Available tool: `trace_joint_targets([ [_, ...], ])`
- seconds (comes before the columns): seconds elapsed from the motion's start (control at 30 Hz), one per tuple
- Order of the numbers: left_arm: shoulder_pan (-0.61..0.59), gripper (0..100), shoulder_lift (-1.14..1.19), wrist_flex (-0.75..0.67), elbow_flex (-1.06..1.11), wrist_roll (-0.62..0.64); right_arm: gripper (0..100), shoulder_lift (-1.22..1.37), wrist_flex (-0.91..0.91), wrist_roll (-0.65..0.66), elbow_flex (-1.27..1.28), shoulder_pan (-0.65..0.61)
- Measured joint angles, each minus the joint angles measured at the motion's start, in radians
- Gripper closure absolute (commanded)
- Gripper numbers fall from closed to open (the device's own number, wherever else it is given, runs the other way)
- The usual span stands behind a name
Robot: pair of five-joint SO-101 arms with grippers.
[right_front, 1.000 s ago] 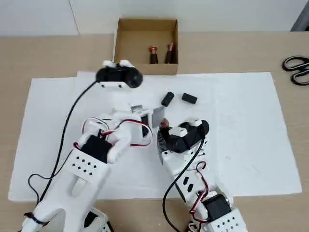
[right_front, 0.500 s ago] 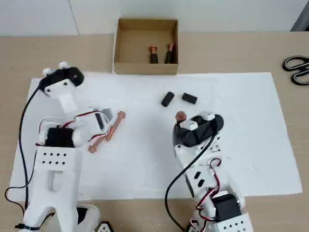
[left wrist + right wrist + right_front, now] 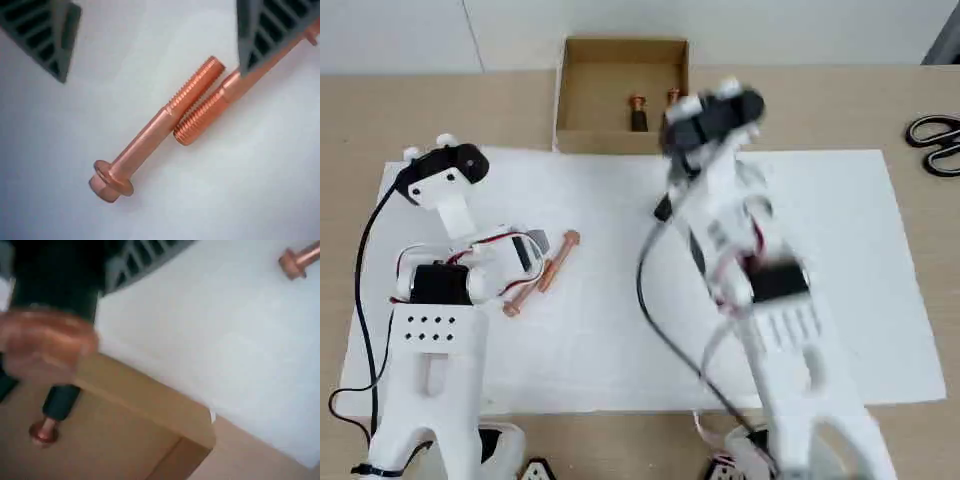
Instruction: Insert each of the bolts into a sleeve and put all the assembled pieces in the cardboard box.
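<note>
My right gripper (image 3: 75, 270) is shut on a copper bolt (image 3: 45, 342) seated in a black sleeve (image 3: 52, 282), held over the near wall of the cardboard box (image 3: 570, 95). Inside the box lie two assembled pieces (image 3: 638, 112), one of them (image 3: 55, 407) just below the held piece. Two bare copper bolts (image 3: 556, 258) (image 3: 520, 293) lie side by side on the white paper next to my left gripper (image 3: 155, 45), which hangs open just above them (image 3: 155, 130). One loose black sleeve (image 3: 663, 210) peeks out from under the right arm.
White paper (image 3: 840, 280) covers the middle of the wooden table. Scissors (image 3: 935, 140) lie at the far right edge. The right arm stretches across the paper toward the box, and the left arm stands at the paper's left side.
The right arm has swung from the middle of the paper up to the box with the assembled piece. The left arm pulled back to the left, uncovering the two bolts, then stayed put.
</note>
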Motion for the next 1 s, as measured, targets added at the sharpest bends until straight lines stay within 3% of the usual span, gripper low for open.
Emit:
trace_joint_targets([
  [0.47,0.0,79,0.0,0.0,0.0,0.0,99.5,0.899,-0.353,0.0,-0.678,-0.005],
  [0.73,0.0,79,0.0,0.0,0.0,0.0,99.5,1.157,-0.531,0.0,-0.884,-0.005],
  [1.0,0.0,79,0.0,0.0,0.048,0.0,99.5,1.382,-0.551,0.0,-1.079,-0.005],
])
